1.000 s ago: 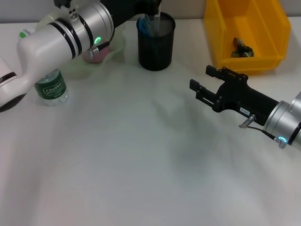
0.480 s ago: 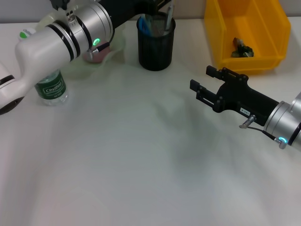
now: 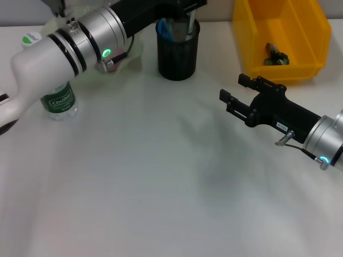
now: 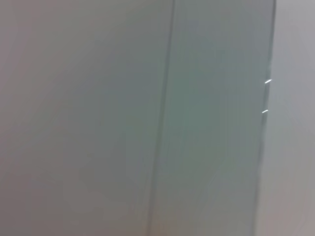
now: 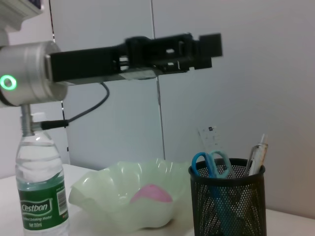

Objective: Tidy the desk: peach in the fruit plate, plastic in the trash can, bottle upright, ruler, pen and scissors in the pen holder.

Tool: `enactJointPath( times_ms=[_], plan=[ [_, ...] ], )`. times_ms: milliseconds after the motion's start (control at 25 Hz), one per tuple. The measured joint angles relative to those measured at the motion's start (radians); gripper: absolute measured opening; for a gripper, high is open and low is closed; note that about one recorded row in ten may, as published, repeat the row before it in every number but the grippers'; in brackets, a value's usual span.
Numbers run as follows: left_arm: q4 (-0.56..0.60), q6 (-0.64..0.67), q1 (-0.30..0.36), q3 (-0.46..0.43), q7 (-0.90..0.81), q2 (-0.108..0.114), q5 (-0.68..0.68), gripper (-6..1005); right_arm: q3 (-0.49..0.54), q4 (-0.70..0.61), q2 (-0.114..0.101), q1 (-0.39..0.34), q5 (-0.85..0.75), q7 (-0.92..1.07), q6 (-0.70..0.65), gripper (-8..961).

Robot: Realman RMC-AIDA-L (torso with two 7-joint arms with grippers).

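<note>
Now the black mesh pen holder (image 3: 178, 51) holds blue-handled scissors (image 5: 211, 164); left gripper (image 5: 209, 45) unreadable above it, right gripper (image 3: 234, 92) open, empty.

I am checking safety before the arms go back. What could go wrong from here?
The left gripper hangs above the black wire-mesh pen holder, where a pen and blue-handled scissors stick out; a low retreat might catch them and tip the cup. The left arm also crosses over the upright clear plastic bottle and could knock it down.
</note>
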Motion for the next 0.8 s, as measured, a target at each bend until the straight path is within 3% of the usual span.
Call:
enactJointPath(
  times_ms=[40,120,200,240,360,480,600,800],
  plan=[
    [0.089,0.027,0.064,0.068,-0.068,0.0,-0.004,830,0.002,-0.001,0.0,-0.004,0.0,-0.002,-0.005,668],
    [0.135,0.032,0.096,0.099,-0.094,0.0,-0.005,855,0.004,-0.007,0.0,-0.014,0.0,-0.004,-0.014,668],
    [0.27,0.04,0.194,0.173,-0.145,0.003,-0.006,854,0.004,-0.012,0.0,-0.019,0.0,-0.004,-0.017,669],
    [0.27,0.04,0.194,0.173,-0.145,0.003,-0.006,854,0.005,-0.016,0.0,-0.023,0.0,-0.004,-0.019,670],
    [0.405,0.074,0.314,0.237,-0.202,0.014,0.006,854,0.033,-0.037,-0.005,-0.053,0.001,-0.003,-0.065,671],
    [0.429,0.112,0.354,0.24,-0.228,0.02,0.023,853,0.041,-0.04,-0.006,-0.06,0.001,-0.004,-0.078,672],
    [0.428,0.207,0.41,0.233,-0.287,0.049,0.096,853,0.057,-0.067,-0.007,-0.089,0.002,-0.001,-0.099,673],
    [0.427,0.218,0.452,0.233,-0.311,0.058,0.218,852,0.046,-0.072,-0.01,-0.089,-0.006,0.044,-0.124,675]
  ],
)
